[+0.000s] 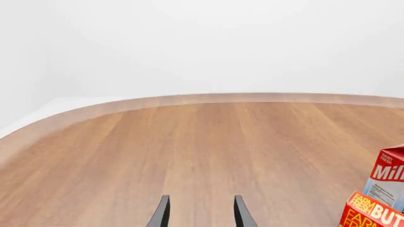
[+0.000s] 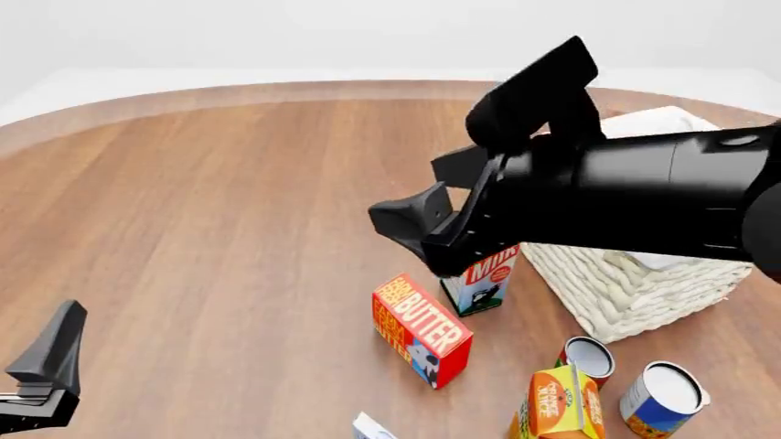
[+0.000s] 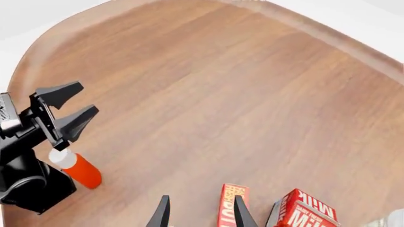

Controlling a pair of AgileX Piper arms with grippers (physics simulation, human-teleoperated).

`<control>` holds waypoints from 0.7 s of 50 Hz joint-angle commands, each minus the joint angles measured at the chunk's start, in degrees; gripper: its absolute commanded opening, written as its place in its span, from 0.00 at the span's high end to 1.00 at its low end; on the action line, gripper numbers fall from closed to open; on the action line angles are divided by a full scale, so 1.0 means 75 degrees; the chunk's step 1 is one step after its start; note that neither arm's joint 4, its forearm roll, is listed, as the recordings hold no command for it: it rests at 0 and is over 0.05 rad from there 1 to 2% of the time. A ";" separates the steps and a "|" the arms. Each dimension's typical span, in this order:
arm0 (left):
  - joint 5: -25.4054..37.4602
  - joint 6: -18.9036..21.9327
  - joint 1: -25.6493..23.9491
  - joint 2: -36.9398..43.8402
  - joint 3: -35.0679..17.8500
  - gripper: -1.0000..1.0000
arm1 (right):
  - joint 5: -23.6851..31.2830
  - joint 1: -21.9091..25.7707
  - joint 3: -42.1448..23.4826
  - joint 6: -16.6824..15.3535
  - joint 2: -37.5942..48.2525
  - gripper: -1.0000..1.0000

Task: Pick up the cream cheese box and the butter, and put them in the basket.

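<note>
Both pincers gape empty. Descending, the right pincer [image 3: 200, 213] could topple the milk carton [image 2: 485, 279] beside the butter [image 2: 422, 329].

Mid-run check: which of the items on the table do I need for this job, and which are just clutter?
Needed:
butter
cream cheese box, only a corner visible
basket

Clutter:
milk carton
orange juice carton
two cans
red bottle with a white cap
</note>
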 commanded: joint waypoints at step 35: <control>0.0000 0.0000 0.0000 0.0000 0.0000 0.00 | -0.0744 -0.0437 0.1568 0.0323 0.0095 0.00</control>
